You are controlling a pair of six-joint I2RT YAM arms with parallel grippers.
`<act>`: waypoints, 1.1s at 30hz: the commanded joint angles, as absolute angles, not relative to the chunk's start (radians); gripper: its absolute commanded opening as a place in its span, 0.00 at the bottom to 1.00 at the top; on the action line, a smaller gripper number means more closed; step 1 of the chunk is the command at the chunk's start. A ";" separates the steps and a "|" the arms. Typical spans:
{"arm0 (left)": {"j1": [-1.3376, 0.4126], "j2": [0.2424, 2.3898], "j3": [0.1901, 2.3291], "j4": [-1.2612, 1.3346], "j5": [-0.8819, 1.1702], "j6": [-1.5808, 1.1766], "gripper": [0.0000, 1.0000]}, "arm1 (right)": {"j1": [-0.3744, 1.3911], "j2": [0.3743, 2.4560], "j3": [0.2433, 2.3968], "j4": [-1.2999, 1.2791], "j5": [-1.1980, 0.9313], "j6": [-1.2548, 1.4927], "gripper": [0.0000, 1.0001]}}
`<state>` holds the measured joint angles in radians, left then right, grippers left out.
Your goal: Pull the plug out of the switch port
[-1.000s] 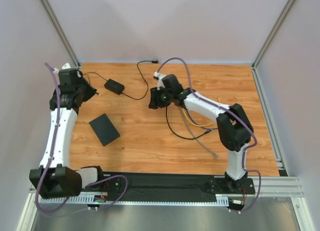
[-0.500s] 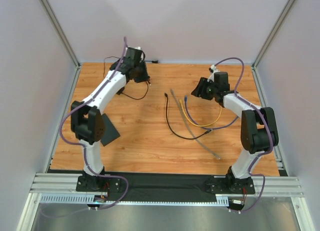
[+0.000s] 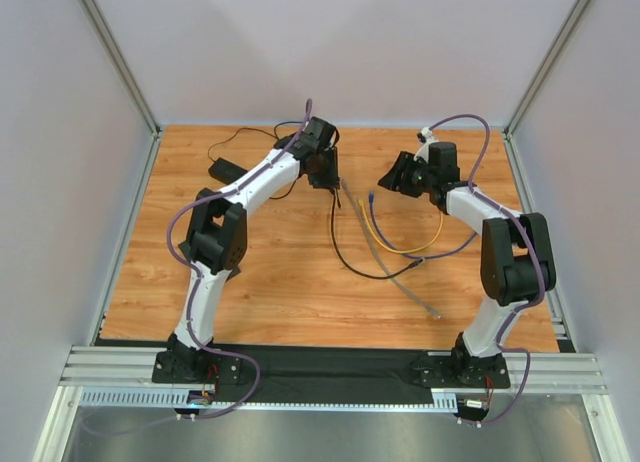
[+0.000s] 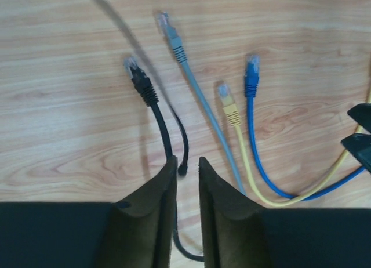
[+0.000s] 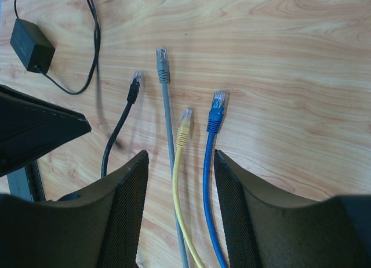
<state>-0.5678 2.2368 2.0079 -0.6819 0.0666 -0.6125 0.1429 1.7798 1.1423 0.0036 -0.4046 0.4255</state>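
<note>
The switch shows only in part, off to the left of the jaws. The left jaws hang narrowly parted and empty over a thin black cord. Rightward, the black plug, grey plug, yellow plug and blue plug lie loose on the tabletop. The right jaws hang half open above them.

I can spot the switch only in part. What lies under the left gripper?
Under the left gripper: wood table and a thin black cord in the gap between its fingers. The switch shows only in part, off to the left; whatever lies beneath the fingers themselves is covered.
</note>
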 commanded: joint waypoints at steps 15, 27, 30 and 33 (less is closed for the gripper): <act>-0.549 1.463 1.251 -0.970 -0.382 -0.840 0.64 | 0.144 1.809 1.161 0.061 -0.478 0.463 0.51; -0.245 0.948 0.881 -1.117 -0.459 -1.066 0.75 | 0.336 1.835 1.290 -0.058 -0.454 0.375 0.51; -0.033 0.885 0.833 -1.019 -0.349 -0.999 0.76 | 0.440 1.853 1.345 -0.135 -0.390 0.330 0.51; 0.102 0.948 0.824 -0.973 -0.255 -0.968 0.69 | 0.534 1.867 1.399 -0.166 -0.367 0.298 0.51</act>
<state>0.0097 0.8883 0.8391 -1.0508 -0.3740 -0.9993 0.4671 1.8542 1.3338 -0.1154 -0.4168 0.3687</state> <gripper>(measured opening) 0.720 0.512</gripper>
